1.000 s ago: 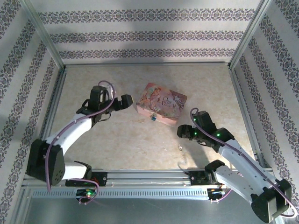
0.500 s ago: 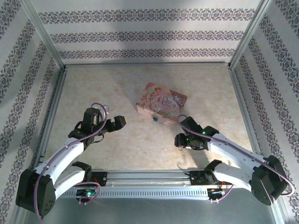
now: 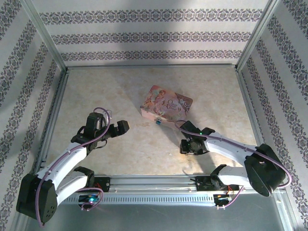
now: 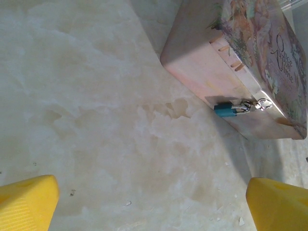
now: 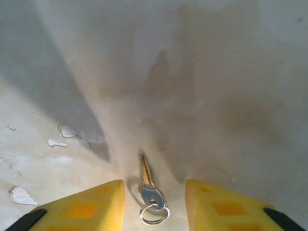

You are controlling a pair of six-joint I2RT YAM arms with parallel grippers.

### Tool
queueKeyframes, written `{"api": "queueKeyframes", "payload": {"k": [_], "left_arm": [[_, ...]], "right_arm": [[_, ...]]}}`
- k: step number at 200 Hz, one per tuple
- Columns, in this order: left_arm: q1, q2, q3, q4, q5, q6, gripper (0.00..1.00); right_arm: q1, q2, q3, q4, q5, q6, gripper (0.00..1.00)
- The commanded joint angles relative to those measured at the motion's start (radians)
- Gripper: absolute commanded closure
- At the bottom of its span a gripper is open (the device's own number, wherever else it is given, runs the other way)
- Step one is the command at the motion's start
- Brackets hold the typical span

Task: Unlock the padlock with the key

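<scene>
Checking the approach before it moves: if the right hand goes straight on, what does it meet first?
Likely the key, lying on the table between the open fingers of the right hand; depth unclear.

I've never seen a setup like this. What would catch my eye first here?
The pink illustrated tin near the middle of the table draws the eye first, with a tiny teal padlock hanging at its front latch. Next comes the small silvery key, lying flat on the table between the open yellow fingers of the right claw. The left claw is open too, facing the tin from the left.
</scene>
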Motion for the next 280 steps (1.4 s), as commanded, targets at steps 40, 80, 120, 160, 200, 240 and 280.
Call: {"api": "queueKeyframes", "payload": {"k": [40,80,120,160,200,240,280], "left_arm": [[-0.003,0.017,0.028,-0.033,-0.019,0.013,0.01],[-0.002,0.028,0.044,-0.042,-0.024,0.022,0.01],[-0.002,0.032,0.053,-0.051,-0.036,0.031,0.01],[-0.002,0.032,0.062,-0.058,-0.043,0.036,0.01],[0.0,0.018,0.083,-0.054,-0.019,0.02,0.01],[-0.001,-0.03,0.113,0.05,0.125,0.01,0.01],[0.0,-0.054,0.163,0.238,0.361,-0.027,0.08]], "right_arm": [[0.013,0.048,0.015,0.012,-0.01,-0.007,0.71],[0.02,0.057,0.02,0.01,-0.027,-0.001,0.77],[0.034,0.04,0.03,-0.001,-0.031,0.009,0.84],[0.038,0.013,0.044,-0.013,-0.026,0.011,0.89],[0.041,-0.056,0.055,-0.006,-0.02,-0.017,0.94],[0.04,-0.201,0.056,0.082,-0.064,-0.102,0.95],[0.04,-0.378,0.016,0.312,-0.155,-0.166,0.95]]}}
